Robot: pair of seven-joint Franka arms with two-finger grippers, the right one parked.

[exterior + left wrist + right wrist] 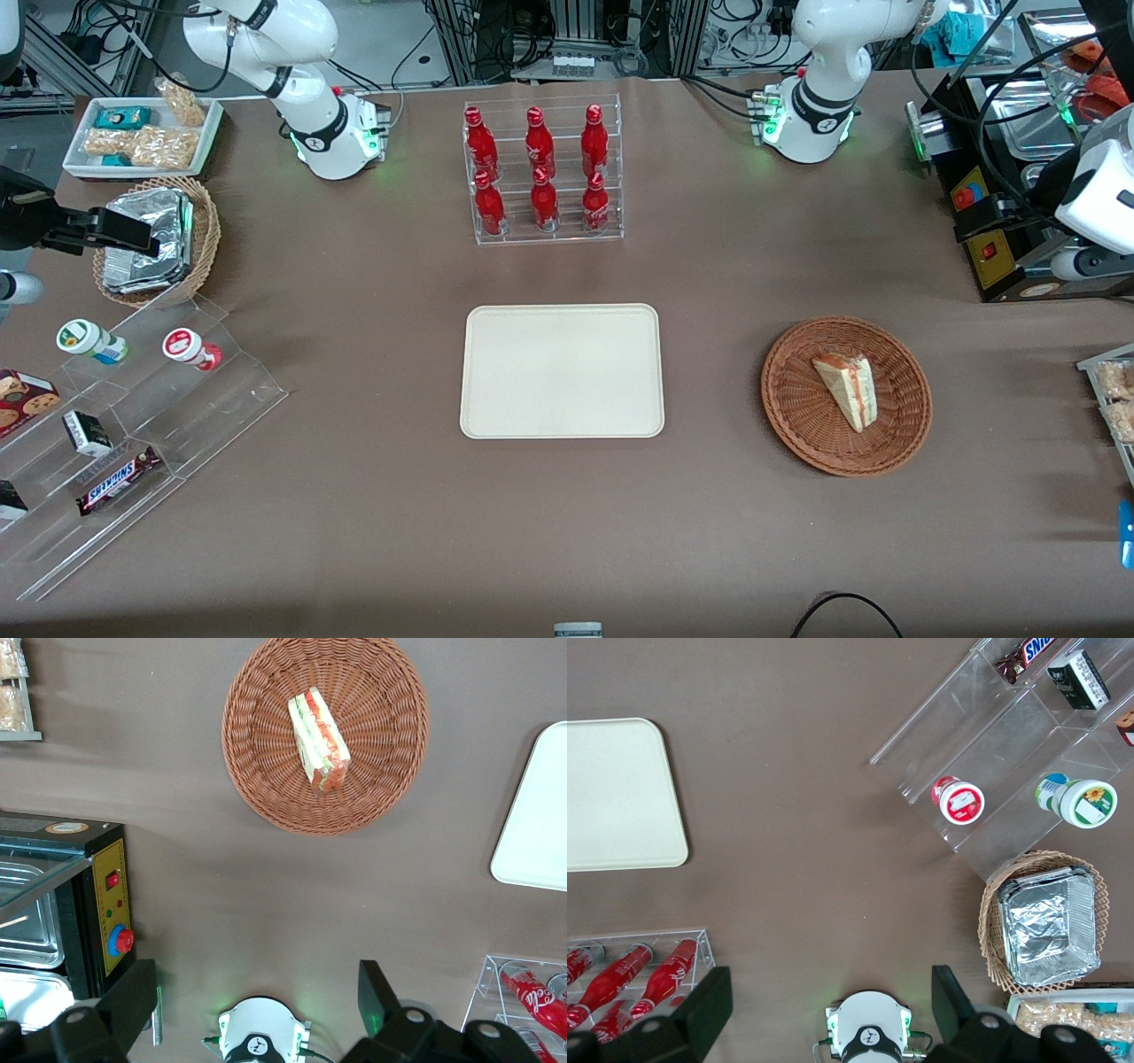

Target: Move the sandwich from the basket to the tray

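**Sandwich sits in the basket, tray bare, claw spread wide above**

The sandwich point(847, 390) lies on its side in the shallow reddish-brown basket point(797, 416), alone there, its red and green layers showing along one edge; the basket rests on the brown table point(354, 496) toward the working arm's end, well apart from the cream tray point(562, 370), which sits mid-table with nothing on it; the gripper point(257, 1005) hangs high over the table, away from the basket, its two fingers point(376, 997) spread wide and grasping nothing. Farther from the front camera than the tray, a clear rack point(542, 173) holds six red bottles point(541, 133) in two rows; toward the parked arm's end, a deeper tan wicker basket point(202, 239) holds foil-wrapped packets point(146, 235), and beside it a small white tray point(142, 135) carries snack packets; nearer the camera, a stepped clear stand point(133, 443) bears two small cups point(190, 347), boxes and a chocolate bar point(117, 479).
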